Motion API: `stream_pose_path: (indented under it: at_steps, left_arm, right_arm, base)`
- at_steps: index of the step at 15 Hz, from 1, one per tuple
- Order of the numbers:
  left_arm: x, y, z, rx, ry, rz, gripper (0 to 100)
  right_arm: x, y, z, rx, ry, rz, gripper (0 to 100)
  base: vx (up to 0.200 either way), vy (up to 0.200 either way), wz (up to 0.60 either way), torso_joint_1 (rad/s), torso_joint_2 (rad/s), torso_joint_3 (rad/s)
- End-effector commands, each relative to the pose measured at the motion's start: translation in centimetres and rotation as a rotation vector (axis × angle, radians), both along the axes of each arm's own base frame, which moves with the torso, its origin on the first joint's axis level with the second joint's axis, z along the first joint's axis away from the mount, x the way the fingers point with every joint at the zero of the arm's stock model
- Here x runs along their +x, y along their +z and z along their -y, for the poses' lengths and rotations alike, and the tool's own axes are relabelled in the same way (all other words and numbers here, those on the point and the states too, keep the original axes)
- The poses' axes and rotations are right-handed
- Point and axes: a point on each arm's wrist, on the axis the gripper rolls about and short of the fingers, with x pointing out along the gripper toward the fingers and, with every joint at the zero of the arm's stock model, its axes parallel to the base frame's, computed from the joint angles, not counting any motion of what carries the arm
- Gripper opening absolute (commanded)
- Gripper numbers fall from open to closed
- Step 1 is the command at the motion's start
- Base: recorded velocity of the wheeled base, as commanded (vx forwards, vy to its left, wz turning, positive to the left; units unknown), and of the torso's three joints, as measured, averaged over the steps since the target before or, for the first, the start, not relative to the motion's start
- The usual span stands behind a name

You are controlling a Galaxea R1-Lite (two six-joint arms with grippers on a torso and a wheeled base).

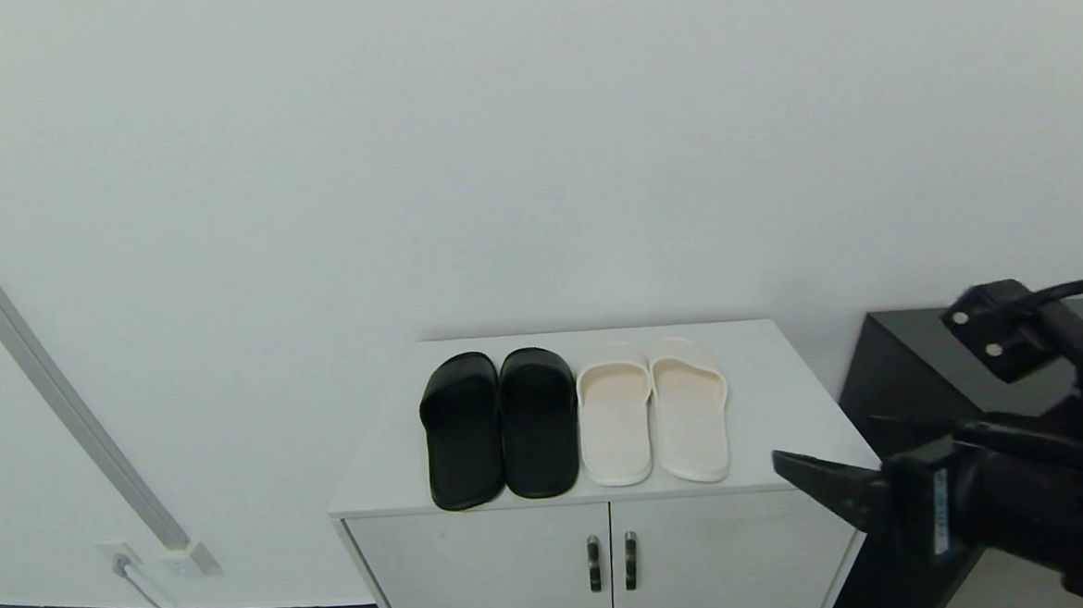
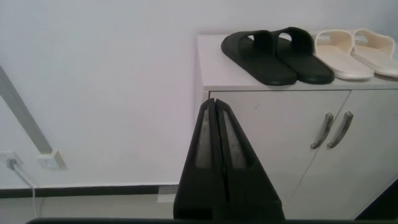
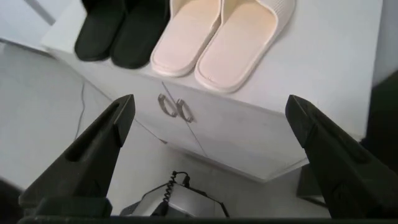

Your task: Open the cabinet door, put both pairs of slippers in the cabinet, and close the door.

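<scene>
A white cabinet [image 1: 792, 393] stands against the wall with both doors shut and two dark handles [image 1: 612, 562] at the middle seam. On its top lie a black pair of slippers [image 1: 500, 427] and, to their right, a cream pair of slippers [image 1: 654, 411], side by side. My right gripper [image 1: 796, 471] hangs off the cabinet's front right corner, open and holding nothing; its wrist view looks down on the cream pair [image 3: 217, 40] and the handles [image 3: 174, 107]. My left gripper [image 2: 215, 109] is shut on nothing, left of the cabinet just above the height of its top.
A black box-like stand [image 1: 906, 368] sits close against the cabinet's right side. Low on the wall at the left are a socket with a cable [image 1: 121, 558] and a slanted grey conduit [image 1: 45, 386]. Open floor lies left of the cabinet.
</scene>
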Motion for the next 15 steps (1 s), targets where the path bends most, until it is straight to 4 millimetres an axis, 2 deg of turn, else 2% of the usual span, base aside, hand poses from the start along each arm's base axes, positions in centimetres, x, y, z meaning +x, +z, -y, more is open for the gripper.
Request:
stream_pose_path:
  at_steps: [1,4,8,10,11,15]
  left_arm:
    - [0.0,0.0,0.0,0.000,0.000,-0.001,0]
    - [0.0,0.0,0.0,0.000,0.000,0.001,0]
    - [0.0,0.0,0.0,0.000,0.000,-0.001,0]
    - [0.0,0.0,0.0,0.000,0.000,-0.001,0]
    - [0.0,0.0,0.0,0.000,0.000,0.001,0]
    - [0.0,0.0,0.0,0.000,0.000,-0.001,0]
  right_arm:
    - [3.3,-2.4,-5.2,-0.034,-0.030,-0.059,100]
    - [6.1,-4.7,-8.3,-0.062,-0.117,-0.090,100]
    - [9.3,-7.9,-11.7,-0.073,-0.226,-0.031,100]
    - [10.0,-8.4,-12.1,-0.070,-0.240,-0.023,100]
    - [12.0,-9.7,-12.9,-0.078,-0.271,-0.027,100]
    - [15.5,-11.5,-14.0,-0.099,-0.321,0.049,100]
  base:
    - [0.000,0.000,0.00,0.000,0.00,0.000]
    - [0.000,0.000,0.00,0.000,0.00,0.000]
    - [0.000,0.000,0.00,0.000,0.00,0.000]
    - [0.000,0.000,0.00,0.000,0.00,0.000]
    - [0.000,0.000,0.00,0.000,0.00,0.000]
    - [0.000,0.000,0.00,0.000,0.00,0.000]
